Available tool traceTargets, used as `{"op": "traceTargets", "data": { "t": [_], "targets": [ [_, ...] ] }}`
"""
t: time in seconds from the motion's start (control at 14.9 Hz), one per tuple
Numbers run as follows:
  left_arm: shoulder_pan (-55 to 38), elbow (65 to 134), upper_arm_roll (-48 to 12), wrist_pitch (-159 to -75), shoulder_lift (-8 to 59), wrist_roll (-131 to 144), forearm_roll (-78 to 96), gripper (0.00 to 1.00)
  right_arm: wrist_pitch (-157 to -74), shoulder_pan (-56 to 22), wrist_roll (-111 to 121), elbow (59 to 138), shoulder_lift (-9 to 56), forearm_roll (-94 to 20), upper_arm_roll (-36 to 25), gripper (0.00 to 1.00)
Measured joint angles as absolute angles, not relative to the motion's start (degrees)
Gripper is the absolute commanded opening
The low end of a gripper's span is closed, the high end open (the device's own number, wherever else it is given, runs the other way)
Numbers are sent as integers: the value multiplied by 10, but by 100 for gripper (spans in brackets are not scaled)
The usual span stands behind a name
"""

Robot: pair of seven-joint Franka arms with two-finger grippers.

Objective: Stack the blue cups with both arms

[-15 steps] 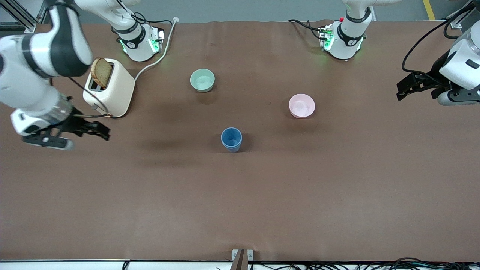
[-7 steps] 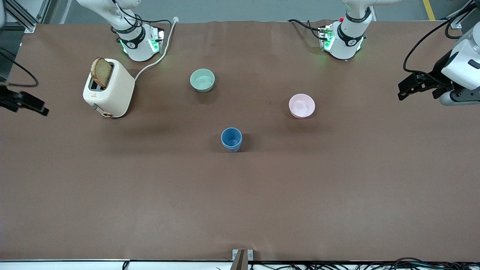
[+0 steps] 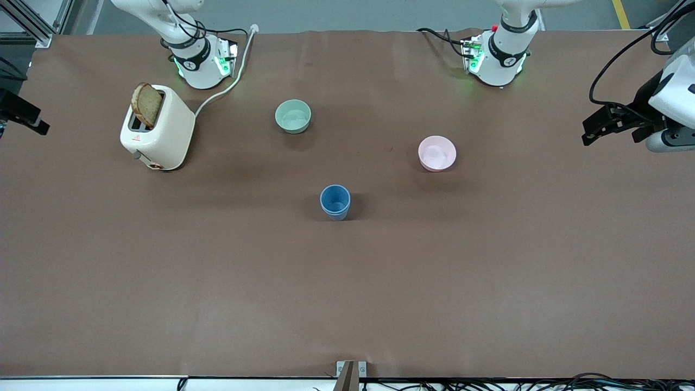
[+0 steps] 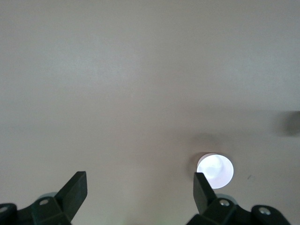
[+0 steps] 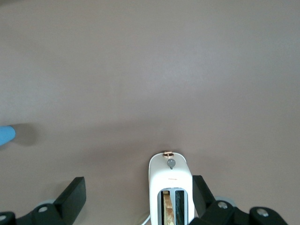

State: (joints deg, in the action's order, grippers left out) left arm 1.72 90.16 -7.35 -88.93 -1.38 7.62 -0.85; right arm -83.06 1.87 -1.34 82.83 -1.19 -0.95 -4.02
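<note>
The blue cups (image 3: 335,201) stand upright in the middle of the table, one nested in the other, with two rims showing. A blue edge of them shows in the right wrist view (image 5: 5,135). My left gripper (image 3: 593,129) hangs open and empty over the left arm's end of the table, well clear of the cups. Its open fingers (image 4: 75,190) show over bare table. My right gripper (image 3: 31,120) is at the right arm's end of the table, partly out of the front view. It is open and empty (image 5: 138,193), high above the toaster.
A white toaster (image 3: 163,129) with a slice of bread in it stands near the right arm's base; it also shows in the right wrist view (image 5: 171,185). A mint-green bowl (image 3: 293,115) and a pink bowl (image 3: 437,153) sit farther from the front camera than the cups. The pink bowl shows in the left wrist view (image 4: 214,169).
The right arm has swung away from the table in front of the toaster to the table's end. The left gripper has drifted slightly outward. The cups have not moved.
</note>
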Motion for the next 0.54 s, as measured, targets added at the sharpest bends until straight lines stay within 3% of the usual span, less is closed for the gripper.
{"op": "traceTargets", "data": {
  "t": [0.54],
  "targets": [
    [17, 891, -74, -889, -12, 76, -9, 100, -793, 3, -13, 816, -1, -10, -32, 100]
  ]
}}
